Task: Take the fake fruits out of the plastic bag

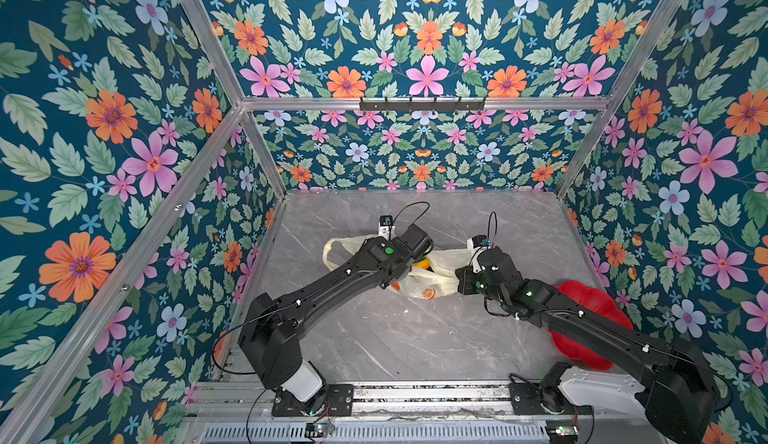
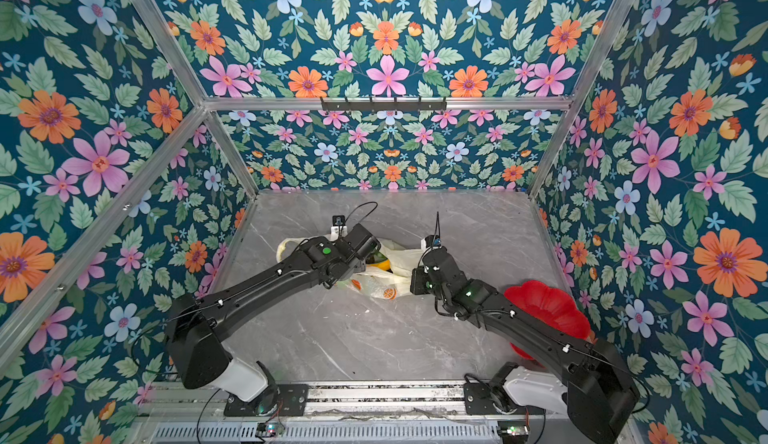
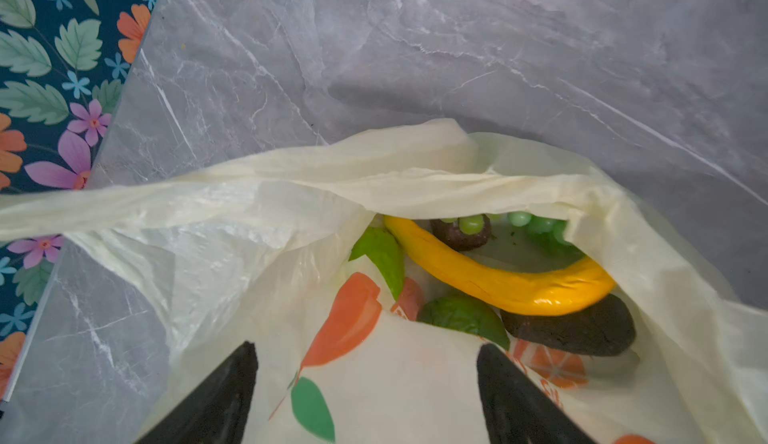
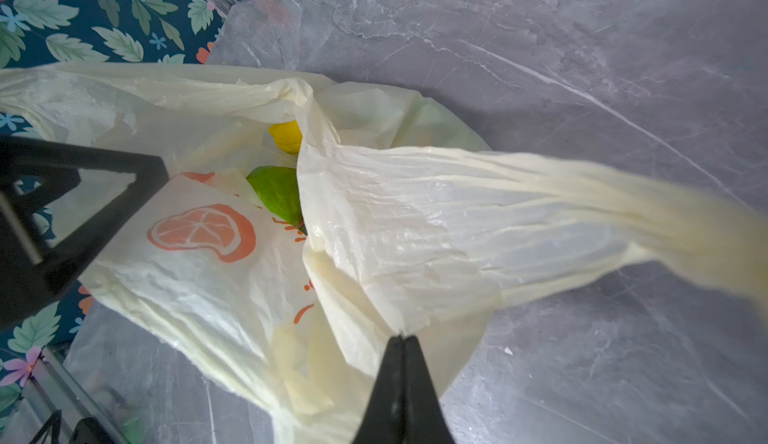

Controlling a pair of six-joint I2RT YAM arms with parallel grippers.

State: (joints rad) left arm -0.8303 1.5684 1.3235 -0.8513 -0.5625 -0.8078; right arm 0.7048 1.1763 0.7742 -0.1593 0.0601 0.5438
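Holding the plastic bag [image 4: 199, 296] open on the worktop [image 1: 415, 338]: right tool [image 4: 401, 337] pinched together on the bag's film, left tool [image 3: 365, 345] jaws apart just over the mouth, gripping nothing. Banana [image 3: 498, 284], dark avocado [image 3: 573, 332] and green grapes [image 3: 536, 222] all inside. No fruit visible outside; the visible part of the red dish [image 1: 590, 309] shows none. Unloading looks not yet started.
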